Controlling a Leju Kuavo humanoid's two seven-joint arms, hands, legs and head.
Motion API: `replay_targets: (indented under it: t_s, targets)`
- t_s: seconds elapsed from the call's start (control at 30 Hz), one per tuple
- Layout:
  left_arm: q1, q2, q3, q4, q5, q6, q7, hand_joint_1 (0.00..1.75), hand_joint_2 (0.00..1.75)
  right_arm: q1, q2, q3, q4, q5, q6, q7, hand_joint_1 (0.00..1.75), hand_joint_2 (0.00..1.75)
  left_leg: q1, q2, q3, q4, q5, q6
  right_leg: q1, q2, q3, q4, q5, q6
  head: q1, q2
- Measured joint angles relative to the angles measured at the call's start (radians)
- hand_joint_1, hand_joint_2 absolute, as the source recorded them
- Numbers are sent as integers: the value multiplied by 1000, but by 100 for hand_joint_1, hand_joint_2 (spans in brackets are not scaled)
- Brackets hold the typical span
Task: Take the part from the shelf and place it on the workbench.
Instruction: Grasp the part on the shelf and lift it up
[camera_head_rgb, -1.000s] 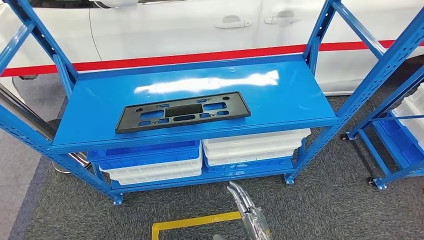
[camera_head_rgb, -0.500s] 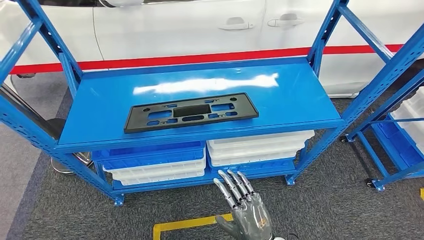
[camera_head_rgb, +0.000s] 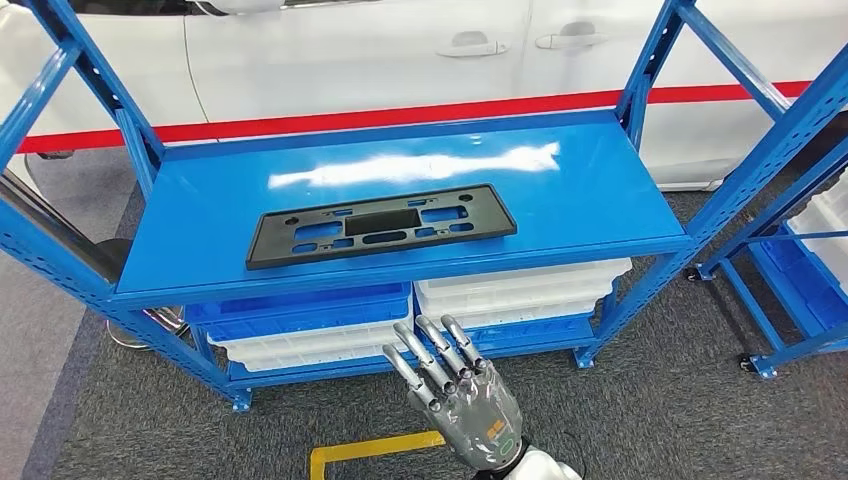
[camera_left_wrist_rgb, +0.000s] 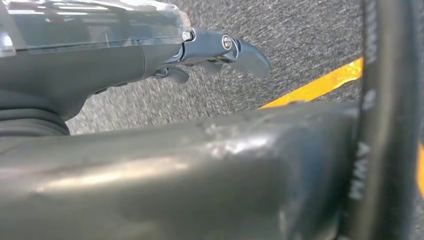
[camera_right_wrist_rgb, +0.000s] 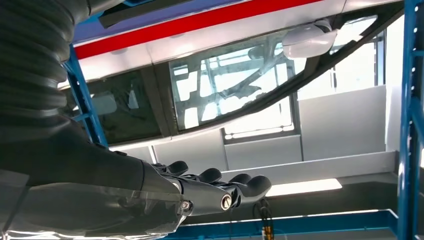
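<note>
Black part (camera_head_rgb: 381, 223) flat at frame centre on blue shelf (camera_head_rgb: 600, 200), right hand (camera_head_rgb: 455, 393) lower centre, fingers spread, holding nothing, left hand (camera_left_wrist_rgb: 150, 50) grasp unclear.

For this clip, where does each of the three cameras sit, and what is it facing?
Head view: high on the body, looking forward and down at the blue shelf with the black part; right robot hand raised, fingers spread.
Left wrist view: behind the left robot hand, looking down at grey carpet and yellow floor tape.
Right wrist view: behind the right robot hand, looking up at the white car.
Shared: head and right wrist views both show the car, shelf frame and right robot hand.
</note>
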Motion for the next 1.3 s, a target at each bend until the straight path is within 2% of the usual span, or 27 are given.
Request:
replay_targets:
  t_s: [0.07,0.13,0.17,0.2,0.23,0.3,0.33,0.4,0.47,0.53,0.6,0.67,0.7,0.73,0.77,0.8,0.83,0.87,0.93,1.0,1.03,1.1,1.17,1.2,1.23,1.27,1.3]
  targets:
    - [-1,4,0,0,-1,6,4,0,0,-8,6,17,-2,2,-2,23,0,175,3,0,-33,73,-42,-12,-7,-2,9,-10,2,-6,0,0]
    - [0,8,0,0,-4,13,7,0,0,-15,8,32,0,4,-3,52,0,175,11,1,-100,201,-95,-23,-7,-4,12,-10,-2,-11,0,0]
    - [0,10,0,0,-7,15,9,0,0,-17,8,40,3,4,-3,72,0,175,15,1,-127,248,-105,-29,-7,-5,14,-10,-5,-11,0,0]
    - [1,13,0,0,-10,17,10,0,0,-18,8,48,7,4,-3,95,0,175,19,1,-140,263,-96,-34,-8,-4,17,-9,-8,-10,0,0]
    - [1,16,0,0,-14,18,11,0,0,-19,8,57,12,4,-3,119,0,175,24,1,-134,237,-67,-38,-10,-3,22,-8,-12,-7,0,0]
    - [1,21,0,0,-21,19,11,0,0,-23,8,72,23,4,-3,157,0,175,31,2,-82,115,10,-44,-13,-2,33,-5,-23,3,0,0]
    - [0,22,0,1,-23,19,11,0,0,-26,7,77,30,3,-3,168,0,175,31,2,-56,55,33,-43,-13,-1,36,-2,-29,9,0,0]
    - [-1,23,0,2,-26,21,9,0,0,-29,7,80,43,-6,-3,167,0,175,28,1,-37,8,38,-33,-10,-1,35,1,-34,21,0,0]
    - [-2,25,0,3,-29,24,7,0,0,-29,8,80,58,-21,-3,152,0,175,26,0,-38,4,36,-17,-10,-1,34,1,-36,32,0,0]
    - [-1,26,0,3,-31,26,3,0,0,-30,9,78,74,-32,-3,140,0,175,28,1,-32,-2,36,-2,-13,-1,25,29,-55,41,0,0]
    - [-3,27,1,3,-33,27,-2,0,0,-30,12,71,95,-44,-4,128,0,175,27,2,-27,-5,35,9,-14,-1,-27,132,-104,45,0,0]
    - [-5,29,3,3,-35,27,-4,0,0,-26,18,59,125,-60,-4,110,0,175,25,2,-25,-5,32,16,-13,-1,-106,264,-149,46,0,0]
    - [-5,30,3,3,-36,27,-6,0,0,-22,22,52,140,-69,-4,99,0,175,23,1,-22,-5,30,17,-13,-1,-133,298,-148,45,0,0]
    - [-5,30,4,3,-37,27,-6,0,0,-20,26,44,152,-77,-4,90,0,175,21,1,-18,-5,27,18,-13,-1,-140,294,-126,42,0,0]
    - [-5,31,4,3,-39,27,-7,0,0,-19,31,35,165,-83,-4,80,0,175,20,0,-13,-5,24,17,-11,-1,-127,251,-86,37,0,0]
    - [-5,31,4,3,-41,27,-8,0,0,-18,37,26,177,-87,-4,72,0,175,19,0,-7,-5,21,16,-9,-1,-99,181,-39,30,0,0]
    - [-6,30,4,3,-42,26,-8,0,0,-19,44,18,189,-90,-4,66,0,175,16,-1,-3,-4,16,12,-5,-1,-69,112,-6,22,0,0]
    - [-7,30,4,3,-43,26,-7,0,0,-19,50,10,201,-92,-4,62,0,175,14,-1,-1,-3,13,8,-3,-1,-47,60,13,17,0,0]
    - [-10,30,4,3,-47,25,-6,0,0,-20,59,-1,221,-95,-4,59,0,175,12,-1,-2,-4,10,-3,3,1,-34,22,15,11,0,0]
    - [-12,31,4,3,-53,25,-3,0,0,-22,66,-8,241,-96,-4,63,0,175,15,0,0,-3,6,-14,0,3,-31,13,18,6,0,0]
    - [-13,32,4,3,-56,25,-2,0,0,-25,69,-10,252,-94,-4,70,0,175,15,1,-5,11,-6,-20,-3,2,-28,9,19,1,0,0]
    - [-16,33,4,3,-64,25,2,0,0,-34,73,-11,274,-86,-4,90,0,175,18,1,-42,95,-56,-29,-7,-1,-23,3,21,-7,0,0]
    - [-18,33,4,3,-72,23,6,0,0,-43,75,-10,299,-77,-4,121,0,175,19,1,-105,222,-111,-35,-6,-3,-23,4,19,-11,0,0]
    - [-18,34,4,3,-77,21,8,0,0,-48,75,-8,314,-73,-4,140,0,175,21,1,-126,261,-119,-37,-5,-3,-23,5,19,-12,0,0]
    - [-18,35,4,3,-82,18,9,0,0,-54,75,-7,330,-72,-4,158,0,175,22,1,-131,266,-106,-39,-5,-3,-23,7,18,-12,0,0]
    - [-19,36,4,3,-87,14,9,0,0,-61,75,-6,345,-70,-4,174,0,175,24,1,-117,231,-76,-40,-6,-2,-23,9,17,-11,0,0]
    - [-21,37,4,3,-91,11,10,0,0,-69,75,-5,358,-70,-4,187,0,175,25,2,-88,167,-37,-40,-6,-1,-23,12,15,-8,0,0]
